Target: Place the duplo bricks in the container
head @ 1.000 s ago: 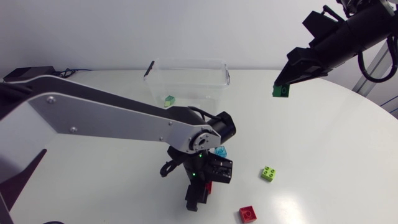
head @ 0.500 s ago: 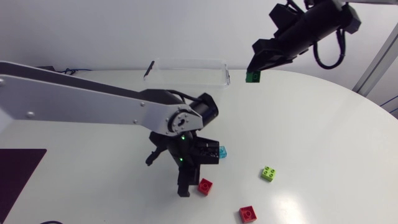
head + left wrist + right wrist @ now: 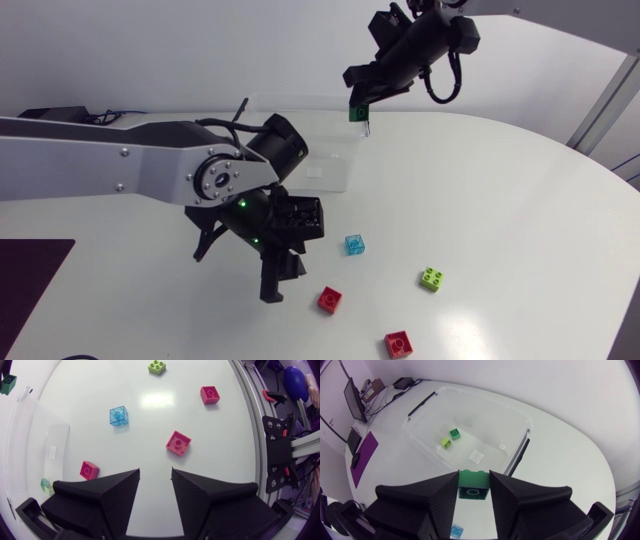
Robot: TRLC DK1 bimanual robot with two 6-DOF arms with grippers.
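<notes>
My right gripper (image 3: pixel 357 106) is shut on a dark green brick (image 3: pixel 356 113) and hangs over the right end of the clear container (image 3: pixel 335 165). From the right wrist, that green brick (image 3: pixel 473 486) sits between the fingers of the right gripper (image 3: pixel 473 482), above the container (image 3: pixel 485 425), which holds two green bricks (image 3: pixel 450 438). My left gripper (image 3: pixel 275 280) hovers in front of the container, its fingers a little apart. In its wrist view the left gripper (image 3: pixel 156 472) is open with nothing between the fingers. Ahead of it lie a red brick (image 3: pixel 178 442), a blue brick (image 3: pixel 118 415), another red brick (image 3: pixel 210 394) and a lime brick (image 3: pixel 157 366).
A pink brick (image 3: pixel 89 470) lies by the container's wall, hidden under my left arm in the head view. On the table, the other loose bricks are red (image 3: pixel 329 299), red (image 3: pixel 398 344), blue (image 3: pixel 353 244) and lime (image 3: pixel 432 279). A dark mat (image 3: pixel 30 275) lies at the left edge.
My right arm carried the green brick leftward to above the container. My left gripper narrowed its fingers, then rose and swung left, leaving the red brick on the table.
</notes>
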